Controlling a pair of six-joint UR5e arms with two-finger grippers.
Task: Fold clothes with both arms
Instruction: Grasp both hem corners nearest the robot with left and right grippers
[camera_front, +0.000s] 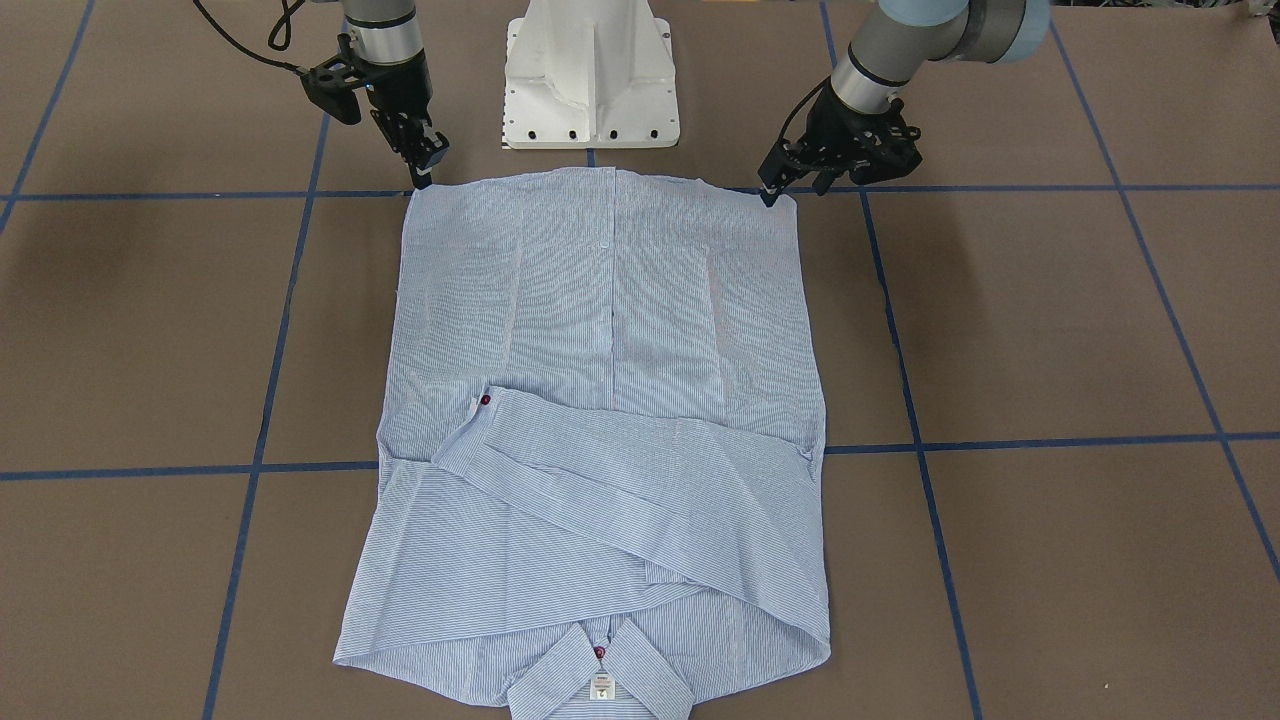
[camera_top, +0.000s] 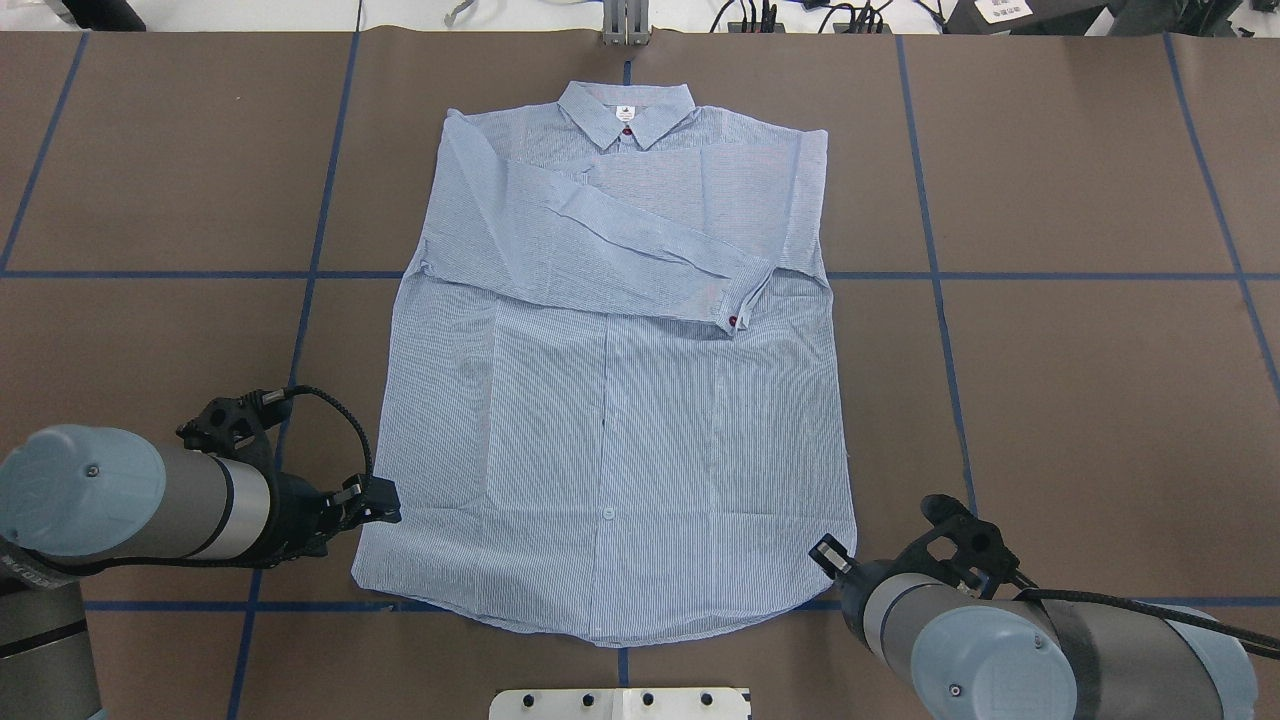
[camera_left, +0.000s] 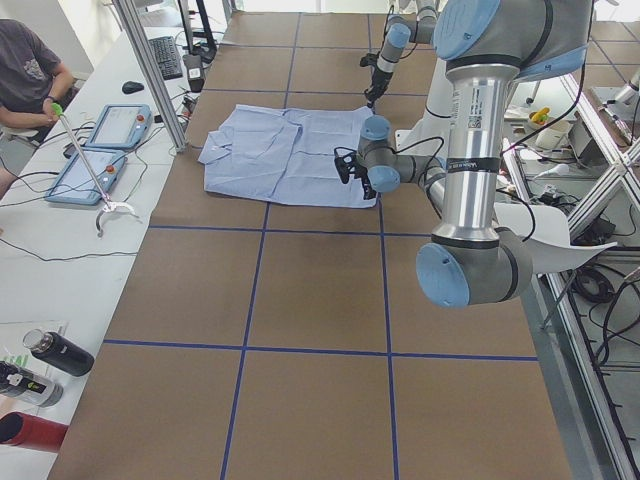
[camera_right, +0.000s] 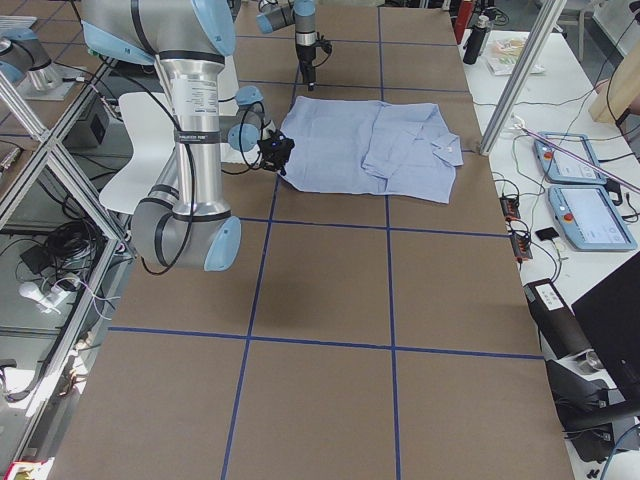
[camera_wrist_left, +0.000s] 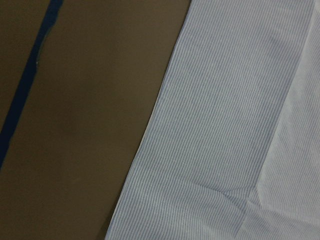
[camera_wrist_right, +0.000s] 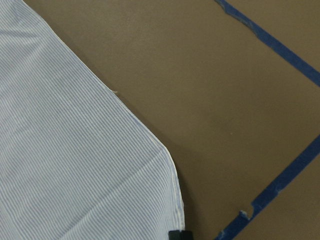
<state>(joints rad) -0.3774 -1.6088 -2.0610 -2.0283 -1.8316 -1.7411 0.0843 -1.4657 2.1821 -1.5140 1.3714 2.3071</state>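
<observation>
— Across the brown table (camera_front: 1050, 330), spread flat, found a pinstriped button-up shirt (camera_front: 610, 330), with both sleeves folded over the chest.
— Pointing which way?
— Lying lengthwise straight out from the white pedestal base (camera_front: 590, 80): hem next to it, collar (camera_top: 625, 112) toward the far edge.
— And from the front-facing camera only?
— Shows the left gripper (camera_front: 795, 186) at one hem corner and the right gripper (camera_front: 425, 172) at the other, tips down by the cloth; touching or not, cannot tell. Overhead hides most of both behind the wrists.
— Fingers spread or closed?
— Left spread, right closed. From the right wrist camera, catches just one dark fingertip (camera_wrist_right: 179, 234) beside the rounded hem corner; from the left wrist camera, only the shirt's side edge and blue tape (camera_wrist_left: 25, 85).
</observation>
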